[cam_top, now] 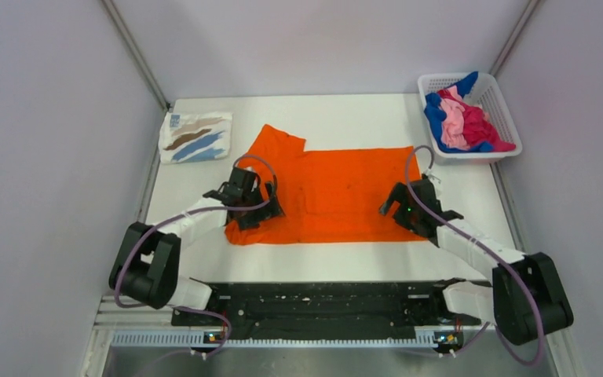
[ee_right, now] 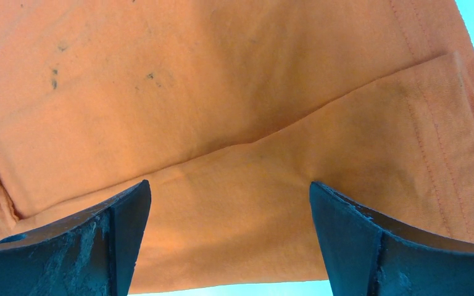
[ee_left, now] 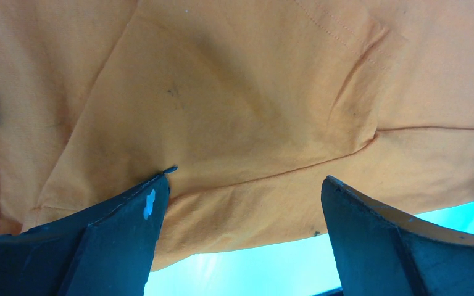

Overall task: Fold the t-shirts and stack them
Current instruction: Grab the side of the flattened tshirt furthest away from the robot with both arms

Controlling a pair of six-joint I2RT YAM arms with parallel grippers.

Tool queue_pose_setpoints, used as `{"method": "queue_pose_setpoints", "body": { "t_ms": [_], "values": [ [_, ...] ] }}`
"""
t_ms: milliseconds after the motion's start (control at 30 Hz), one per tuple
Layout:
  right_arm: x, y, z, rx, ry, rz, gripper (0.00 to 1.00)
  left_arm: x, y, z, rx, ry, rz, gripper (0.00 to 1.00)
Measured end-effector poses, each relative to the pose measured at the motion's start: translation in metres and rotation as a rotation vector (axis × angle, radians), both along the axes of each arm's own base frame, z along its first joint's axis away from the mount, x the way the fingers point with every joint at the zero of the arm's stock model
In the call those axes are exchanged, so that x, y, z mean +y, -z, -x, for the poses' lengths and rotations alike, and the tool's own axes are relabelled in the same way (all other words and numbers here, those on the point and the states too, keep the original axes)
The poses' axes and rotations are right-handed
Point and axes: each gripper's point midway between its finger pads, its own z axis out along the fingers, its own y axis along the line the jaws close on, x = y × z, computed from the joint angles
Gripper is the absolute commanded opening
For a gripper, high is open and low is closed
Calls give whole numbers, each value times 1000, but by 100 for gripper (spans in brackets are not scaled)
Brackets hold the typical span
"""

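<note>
On the white table (cam_top: 322,118) the plain bright orange cloth t-shirt (cam_top: 345,192) lies flat at centre, long axis left to right, its near hem under the left gripper (cam_top: 253,210) at one corner and the right gripper (cam_top: 396,208) at the other, both jaws wide apart, gripping nothing.

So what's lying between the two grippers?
Only the orange shirt, spread flat, spans the stretch from the left gripper to the right gripper. Nothing else lies there. The top view shows it.
</note>
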Motion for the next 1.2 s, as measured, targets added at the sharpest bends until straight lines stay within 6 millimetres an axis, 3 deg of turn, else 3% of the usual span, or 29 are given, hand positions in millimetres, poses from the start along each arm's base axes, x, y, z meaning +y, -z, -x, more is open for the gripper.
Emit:
{"method": "queue_pose_setpoints", "body": {
  "t_ms": [300, 600, 1000, 1200],
  "values": [
    [-6, 1, 48, 55, 27, -49, 99, 0, 2, 51, 45, -37, 1, 99],
    [-8, 1, 76, 97, 57, -93, 99, 5, 2, 70, 67, -69, 5, 99],
    [-12, -1, 85, 113, 41, -77, 99, 12, 3, 73, 63, -108, -18, 99],
    [-19, -19, 74, 47, 39, -28, 99, 19, 5, 75, 65, -118, -53, 99]
  ]
}}
